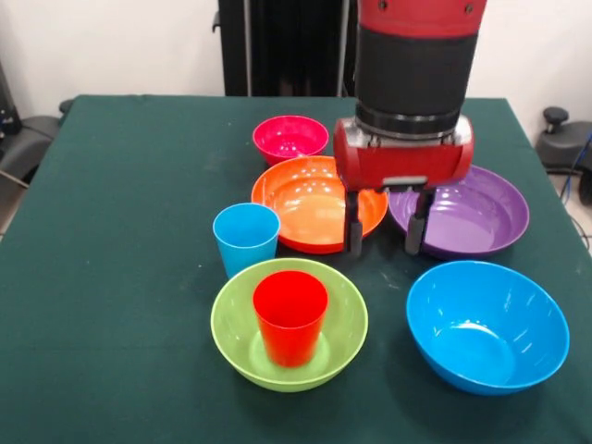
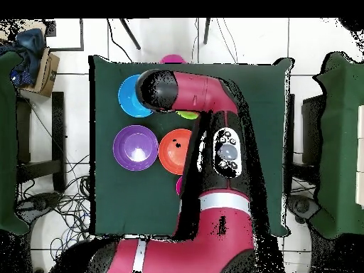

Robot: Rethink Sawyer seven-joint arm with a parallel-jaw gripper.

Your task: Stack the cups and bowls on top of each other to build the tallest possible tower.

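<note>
Going left to right, the light blue cup stood mouth-up, its long axis vertical, just left of the orange bowl. Near it, the red cup sat upright inside the lime green bowl: a tower barely begun, I judged. My pincer hung open and empty between the orange and purple bowl. Next I needed to pick a piece.

A dark green bench held five bowls and a light blue cup around the pincer.
</note>
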